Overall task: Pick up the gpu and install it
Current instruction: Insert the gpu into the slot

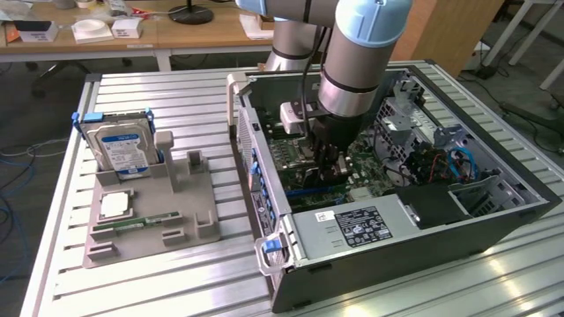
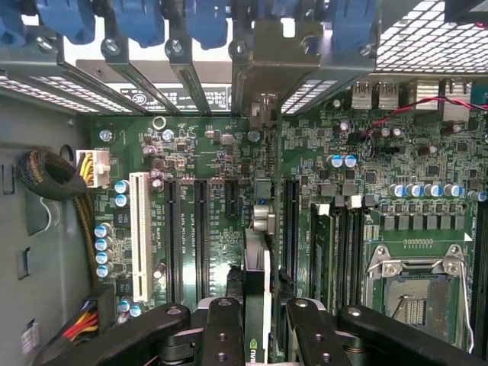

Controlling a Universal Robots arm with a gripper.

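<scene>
My gripper (image 2: 259,339) is shut on the gpu (image 2: 256,274), which I see edge-on between the two black fingers (image 2: 223,332). The card stands upright over the green motherboard (image 2: 206,152), in line with the long black slots. Its silvery end bracket (image 2: 263,69) reaches up into the rear slot openings under the blue clips. In the exterior view the gripper (image 1: 328,165) is lowered deep inside the open computer case (image 1: 414,244), just above the motherboard. Whether the card's edge sits in a slot is hidden.
A grey fixture (image 1: 189,211) on the exterior view's left holds a silver hard drive with a blue label (image 1: 123,148), a green memory stick (image 1: 137,226) and a square chip (image 1: 115,205). The power supply (image 1: 352,228), a white slot (image 2: 139,236) and the processor socket (image 2: 415,286) surround the gripper.
</scene>
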